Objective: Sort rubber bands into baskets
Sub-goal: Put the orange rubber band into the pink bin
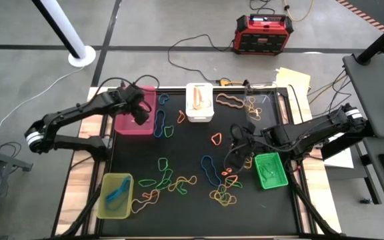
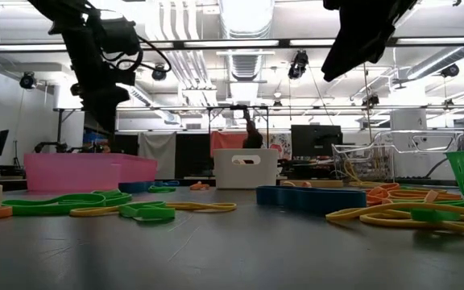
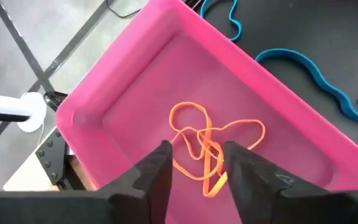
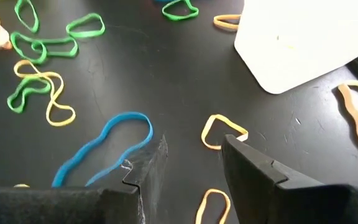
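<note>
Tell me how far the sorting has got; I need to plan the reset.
Done: orange bands lie in the pink basket, blue ones in the yellow-green basket, some in the white basket and green basket. In hand: nothing; the left claw is open over the pink basket, the right claw open above the mat. Left: many loose bands on the mat, so roughly early to midway.

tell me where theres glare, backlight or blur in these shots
Low view: ceiling lights backlight both arms into silhouettes; the nearest rubber bands look soft. High view: even light, no harsh shadows on the black mat. Left wrist view: the pink basket is bright and clear, its orange bands sharp. Right wrist view: the white basket is washed out; the end effector fingers blur up close.
</note>
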### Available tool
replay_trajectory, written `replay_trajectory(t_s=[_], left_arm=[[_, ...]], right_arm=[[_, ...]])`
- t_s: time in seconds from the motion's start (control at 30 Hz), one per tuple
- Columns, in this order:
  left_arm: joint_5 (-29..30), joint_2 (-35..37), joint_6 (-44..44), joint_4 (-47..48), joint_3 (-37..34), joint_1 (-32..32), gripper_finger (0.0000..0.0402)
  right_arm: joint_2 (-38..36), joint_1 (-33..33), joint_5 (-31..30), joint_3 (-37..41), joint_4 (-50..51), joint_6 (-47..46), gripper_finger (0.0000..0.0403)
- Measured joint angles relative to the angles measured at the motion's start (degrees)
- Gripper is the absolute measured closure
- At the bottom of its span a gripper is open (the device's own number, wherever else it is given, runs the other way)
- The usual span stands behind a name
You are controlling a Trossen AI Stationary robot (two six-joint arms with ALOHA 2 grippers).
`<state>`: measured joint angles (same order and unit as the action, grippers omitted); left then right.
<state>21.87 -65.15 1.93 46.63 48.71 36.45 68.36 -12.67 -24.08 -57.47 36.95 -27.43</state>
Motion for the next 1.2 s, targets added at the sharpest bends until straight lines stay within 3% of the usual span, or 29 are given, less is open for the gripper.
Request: replay_trajectory(t_s=[0.33, 0.57, 0.77, 1.2], left_arm=[[-6.4, 3.4, 3.3, -6.0, 0.3, -6.2, 0.0254], [-6.4, 4.8, 1.6, -12.7, 0.3, -15.9, 0.0264], [-6.4, 5.0, -1.2, -17.9, 0.3, -22.2, 0.0268], [-6.4, 5.0, -2.9, -21.5, 0.3, -24.3, 0.0268]], right_arm=[[2.7, 7.7, 0.9, 0.0, -4.5, -3.0, 0.0259], [11.1, 12.1, 7.9, -0.2, -6.2, 4.7, 0.0273], [18.5, 14.5, 9.5, -0.2, -7.8, 3.7, 0.0272], [27.4, 17.2, 12.7, -0.3, -15.1, 3.4, 0.0248]])
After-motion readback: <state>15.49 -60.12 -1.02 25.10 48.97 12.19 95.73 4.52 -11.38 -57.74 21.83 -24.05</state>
